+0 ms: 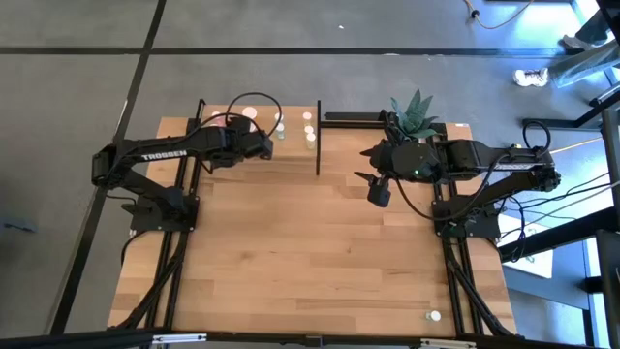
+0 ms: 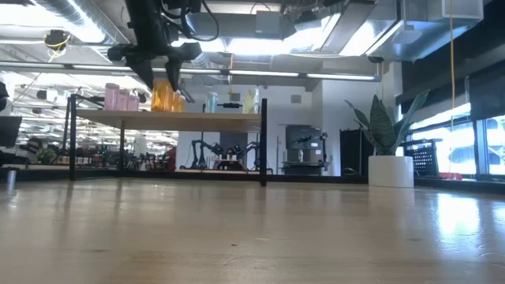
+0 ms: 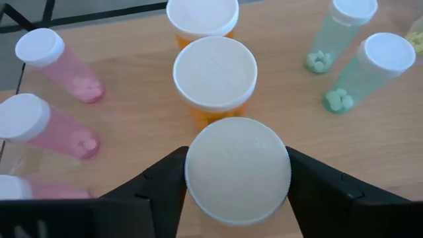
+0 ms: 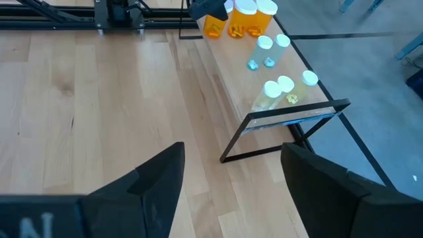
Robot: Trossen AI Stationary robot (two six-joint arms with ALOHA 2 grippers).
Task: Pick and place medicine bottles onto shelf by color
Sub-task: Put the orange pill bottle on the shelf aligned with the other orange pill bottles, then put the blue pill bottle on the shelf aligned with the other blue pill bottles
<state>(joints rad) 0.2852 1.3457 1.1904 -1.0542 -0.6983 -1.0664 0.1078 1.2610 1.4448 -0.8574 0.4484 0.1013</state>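
Observation:
The shelf (image 1: 291, 145) stands at the table's far edge, left of centre, and bears pink (image 3: 59, 125), orange (image 3: 215, 79), green (image 3: 360, 73) and yellowish (image 4: 281, 92) bottles with white caps, all standing on their bases. My left gripper (image 3: 238, 172) is over the shelf, shut on an orange bottle (image 2: 162, 95) in line with two other orange ones. My right gripper (image 4: 231, 178) is open and empty, above the table right of the shelf (image 1: 378, 189). One more bottle (image 1: 435, 315) stands at the table's near right corner. My left gripper pinches the bottle between its two fingers, one on each side of the white cap (image 3: 195, 175). The fingers come from above, pointing down. The bottle is upright, its base at the shelf's top; whether it rests there or hangs just above, I cannot tell.
A green plant in a white pot (image 2: 390, 170) stands at the far right of the table, behind my right arm. The shelf's black posts (image 1: 319, 136) rise at its edges. Bare wooden tabletop (image 1: 310, 252) spreads across the middle and near side.

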